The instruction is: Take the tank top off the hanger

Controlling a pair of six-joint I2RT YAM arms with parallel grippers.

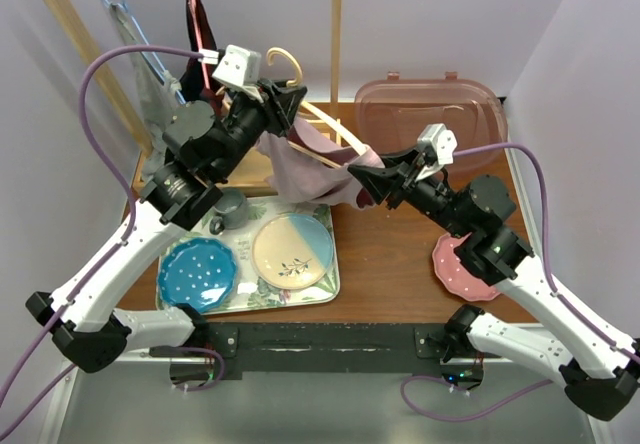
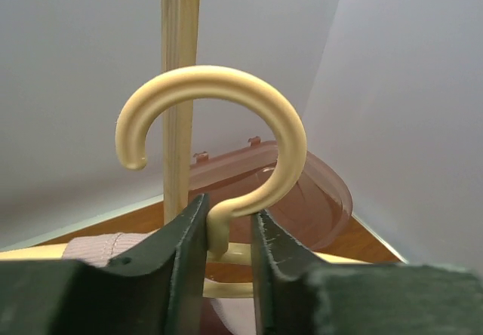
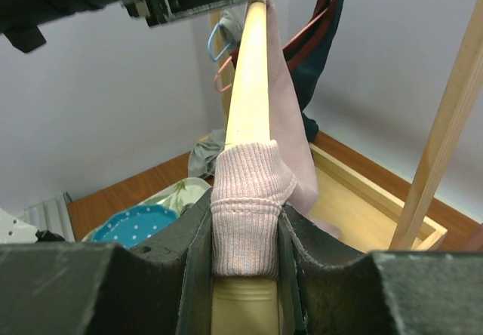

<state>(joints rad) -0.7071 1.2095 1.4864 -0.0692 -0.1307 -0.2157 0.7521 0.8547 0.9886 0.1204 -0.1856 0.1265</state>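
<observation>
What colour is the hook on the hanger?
The hook is pale cream yellow, seen best in the left wrist view.

Hanger [image 2: 253,97]: cream plastic, hook upright, neck clamped in left gripper [image 2: 229,225].
Tank top [image 3: 245,188]: pale pink, ribbed; strap over the hanger arm, pinched in right gripper [image 3: 246,229].

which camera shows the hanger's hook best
Left wrist: the hook fills the frame, its neck pinched in the left gripper. Top external shows the hook only small. Right wrist shows just the hanger arm with the tank top strap; the hook is hidden there.
</observation>
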